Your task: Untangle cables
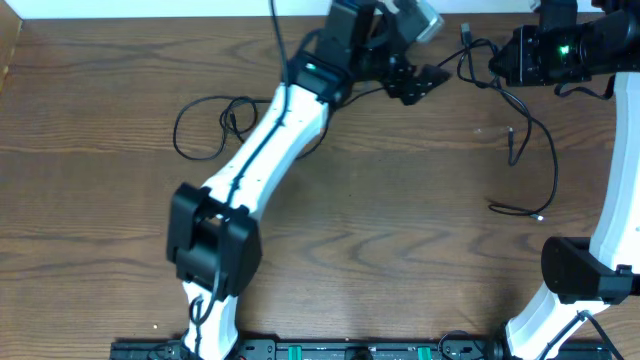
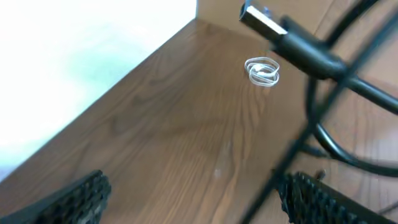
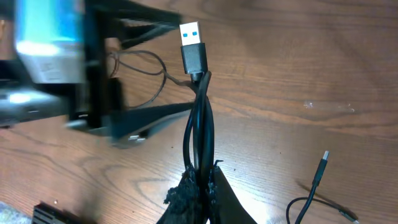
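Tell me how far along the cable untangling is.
Done: a small white coiled cable lies apart. In hand: the right gripper is shut on black cable strands below a black USB plug; the left gripper is open beside them. Left: a thin black cable on the right runs toward the held bunch, and a black loop on the left goes under the left arm.

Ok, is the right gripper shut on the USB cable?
Shut. The right gripper pinches the black cable; its USB plug sticks out beyond.
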